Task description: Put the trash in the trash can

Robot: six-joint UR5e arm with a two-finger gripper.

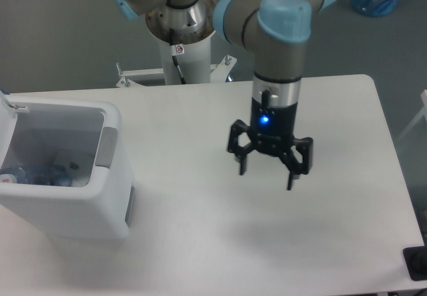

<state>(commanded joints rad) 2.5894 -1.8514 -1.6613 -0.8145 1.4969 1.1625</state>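
Black two-finger gripper (267,174), jaws spread and empty, above the white surface (200,243); boxy white plastic trash can (100,209) at left contains bluish trash (33,175).

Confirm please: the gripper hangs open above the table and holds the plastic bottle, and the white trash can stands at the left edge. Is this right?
One part is wrong. The gripper holds nothing: in the camera view its fingers are spread with only bare table between them. The rest stands: it hangs open above the table, and the white trash can stands at the left edge.
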